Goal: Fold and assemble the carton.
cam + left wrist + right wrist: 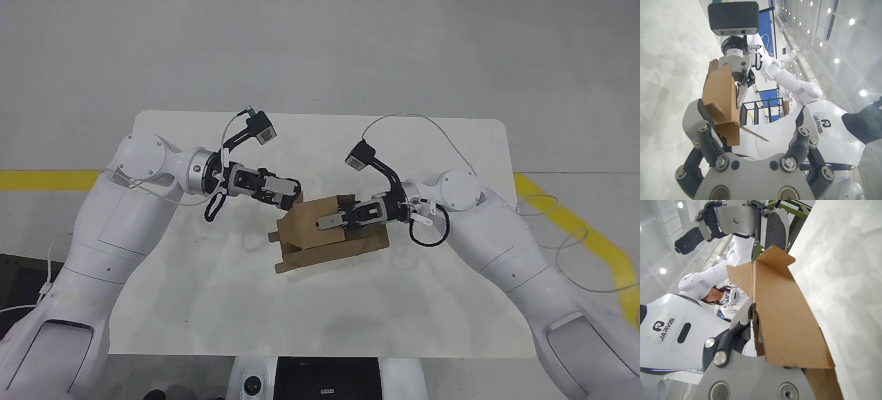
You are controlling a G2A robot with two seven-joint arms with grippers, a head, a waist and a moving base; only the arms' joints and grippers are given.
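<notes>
White table (400, 300), grey floor (320, 50), yellow floor stripe (40, 180), round ceiling spotlights (851, 21).

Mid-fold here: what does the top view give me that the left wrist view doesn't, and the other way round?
Top view: the whole white table, with the carton held up over its middle, askew to the table's edges.
Left wrist view: the left tool stands open, with one finger against or just beside a loose flap. The right tool is clamped on the edge of a carton wall.
Both: the half-folded carton with its flaps loose, and the two tools at opposite ends of it.
</notes>
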